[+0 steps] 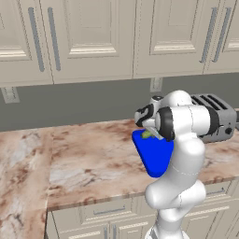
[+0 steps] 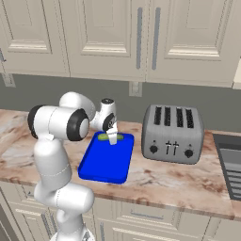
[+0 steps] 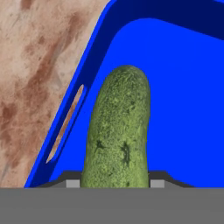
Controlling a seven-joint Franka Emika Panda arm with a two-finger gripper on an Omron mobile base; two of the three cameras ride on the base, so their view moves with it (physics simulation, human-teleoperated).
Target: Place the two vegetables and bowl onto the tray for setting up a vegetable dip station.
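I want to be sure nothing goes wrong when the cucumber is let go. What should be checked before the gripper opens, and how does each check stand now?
1. Cucumber between the fingers: ok, the gripper is shut on it.
2. Cucumber over the tray, not the counter: ok, blue floor lies under it in the hand view.
3. Clear of the tray's rim: ok, though the rim with its handle slot runs close along one side.
4. Low enough to release: cannot tell; the gap to the tray floor is hidden.
5. Toaster out of the way: ok, it stands beside the tray.
6. Bowl and second vegetable placed: not ok, neither lies on the tray.
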